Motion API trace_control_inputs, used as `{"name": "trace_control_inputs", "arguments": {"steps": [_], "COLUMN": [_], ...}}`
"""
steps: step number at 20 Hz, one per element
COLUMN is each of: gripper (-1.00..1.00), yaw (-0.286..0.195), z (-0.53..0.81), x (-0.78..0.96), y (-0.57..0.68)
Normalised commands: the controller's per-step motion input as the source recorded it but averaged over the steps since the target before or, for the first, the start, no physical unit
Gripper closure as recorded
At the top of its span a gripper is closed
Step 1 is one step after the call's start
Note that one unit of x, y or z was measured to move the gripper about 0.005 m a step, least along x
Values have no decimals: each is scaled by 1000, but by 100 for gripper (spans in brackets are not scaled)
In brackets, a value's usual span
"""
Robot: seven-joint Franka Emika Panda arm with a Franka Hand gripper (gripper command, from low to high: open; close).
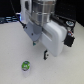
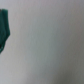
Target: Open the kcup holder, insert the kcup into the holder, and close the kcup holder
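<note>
Kcup (image 1: 25, 65) well apart from jaws

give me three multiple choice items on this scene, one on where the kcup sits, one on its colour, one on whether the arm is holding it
1. Where is the kcup in the exterior view?
A. on the white table, near the lower left of the picture
B. on top of the arm
C. between the gripper's fingers

2. What colour mostly shows on the kcup?
A. red
B. green
C. yellow

3. How does the kcup stand to the gripper?
A. clamped in it
B. hanging from one finger
C. lying free on the table, apart from it

Answers:
1. A, the pod lies on the bare white surface, lower and further to the exterior view's left than the arm.
2. B, its top shows green with a pale patch.
3. C, bare table shows between the fingertips and the pod.
</note>
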Motion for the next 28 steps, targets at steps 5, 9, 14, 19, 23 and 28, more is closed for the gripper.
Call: {"name": "trace_control_inputs", "arguments": {"steps": [5,9,14,19,23,28], "gripper": [-100,-100,-100,-100,-100,-100], "yaw": [-213,-201,-202,-222,-130,-71], "z": [2,8,-14,-63,-142,-55], "x": [117,555,609,544,329,134], "y": [-682,-486,-381,-102,-66,12]}}
